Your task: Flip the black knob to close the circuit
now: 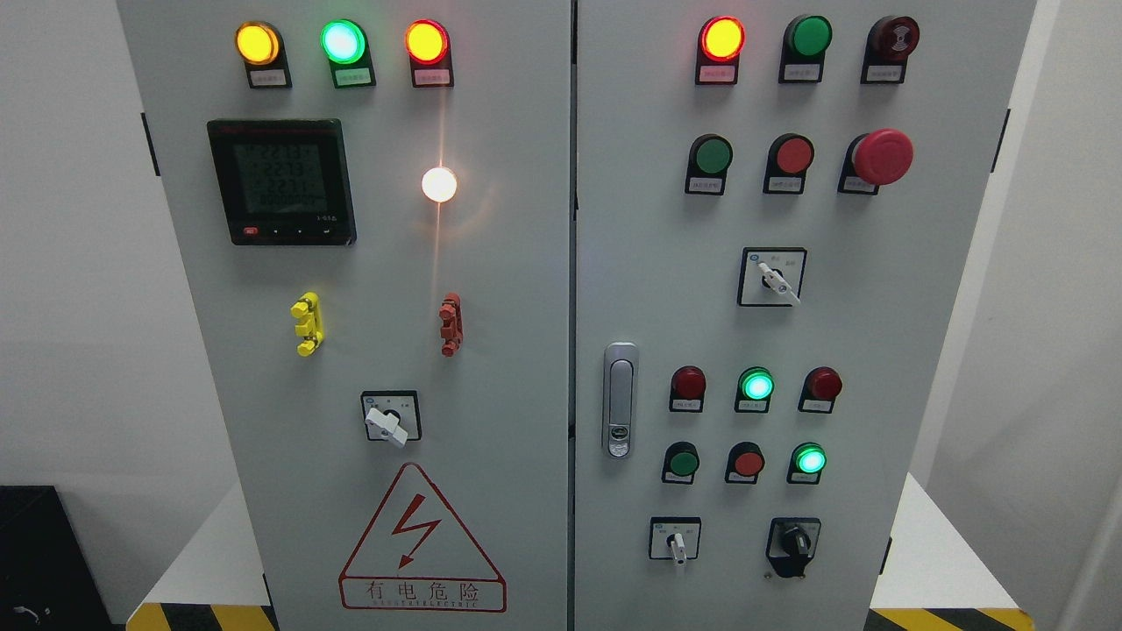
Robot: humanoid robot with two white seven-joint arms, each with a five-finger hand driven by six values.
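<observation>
1. On the left door, a meter with a lit display is being shown, with three lit lamps above it; lower down, a white-handled selector is being seen turned toward the lower right, above the warning triangle.
2. Between the doors, the door latch is being shown upright and untouched.
3. On the right door, the black knob is being located at the lower right corner of the panel, just right of a small white-handled switch. Its pointer is being read as roughly upright, though the detail is small.
4. No robot hand is being shown; finger state cannot be told.
5. The task is being judged as not yet begun: the approach step is in hand.
6. The next move is being judged to call for a hand to be raised to the black knob, its fingers pinched on the grip, and the grip rotated without the neighbouring switch being touched.
</observation>
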